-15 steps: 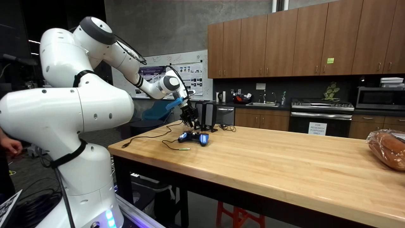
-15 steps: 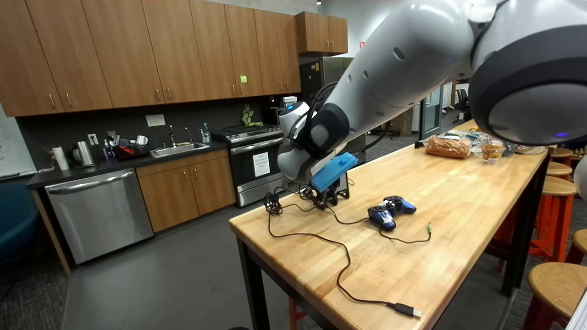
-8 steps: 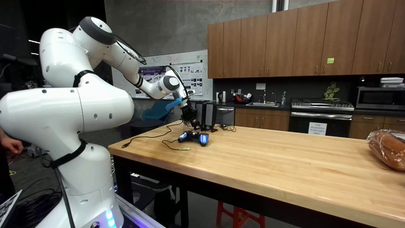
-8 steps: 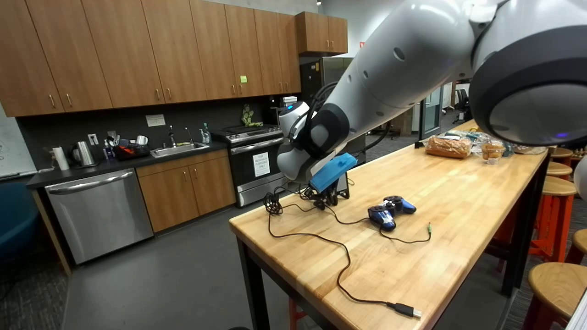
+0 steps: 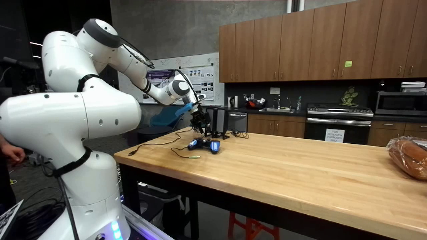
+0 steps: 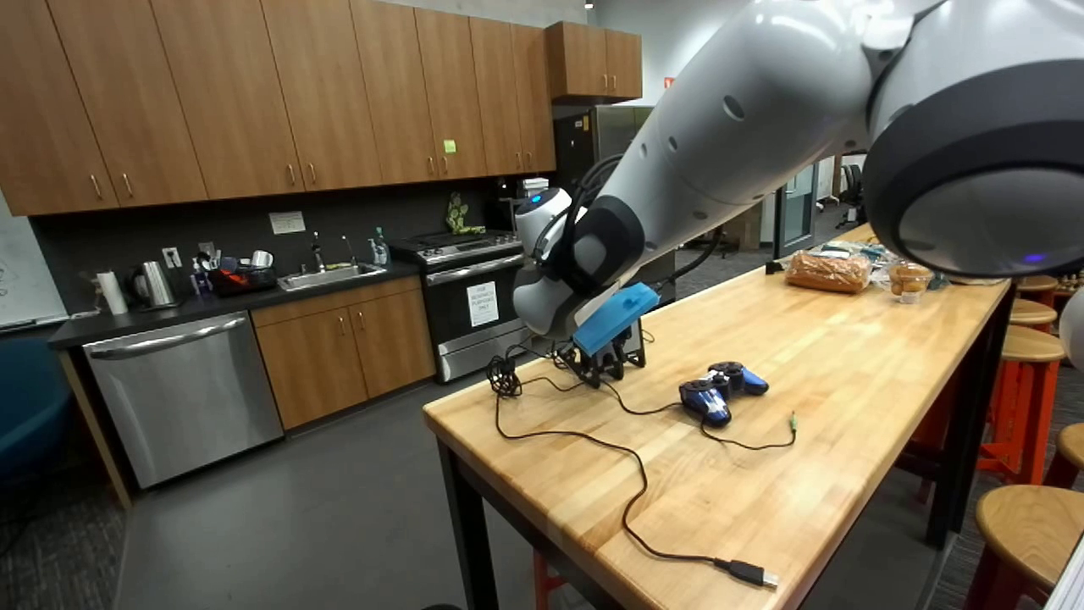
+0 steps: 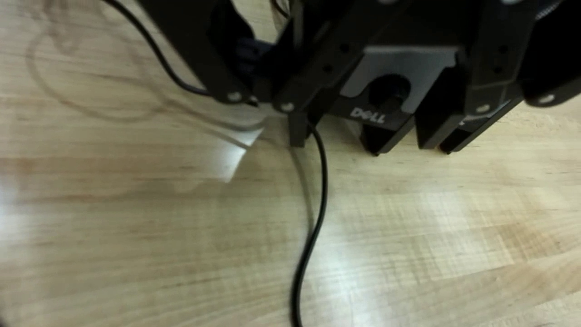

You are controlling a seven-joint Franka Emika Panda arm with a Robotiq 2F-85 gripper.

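My gripper [image 7: 366, 140] comes in from the top of the wrist view, its fingers apart with nothing gripped between them. A black and grey Dell speaker [image 7: 430, 68] shows behind the gap. The foot of another speaker [image 7: 476, 125] shows beyond the right finger. A thin black cable [image 7: 323, 181] runs down beside the left fingertip; I cannot tell if they touch. In an exterior view the gripper [image 5: 200, 129] is low over the table, beside the speakers [image 5: 221, 120]. A blue and black game controller [image 5: 204, 144] lies nearby; it also shows in an exterior view [image 6: 710, 405].
The wooden table [image 6: 593, 474] carries a long cable ending in a USB plug [image 6: 745, 572] and a green-tipped plug [image 6: 793, 425]. A cable bundle [image 6: 505, 379] lies by the edge. Bagged bread [image 6: 828, 271] is at the far end. Stools [image 6: 1029, 521] stand alongside.
The gripper has shifted slightly beside the speakers, and its fingers look more spread than half a second ago. The arm's elbow has sunk slightly. Controller and cables on the table look unmoved.
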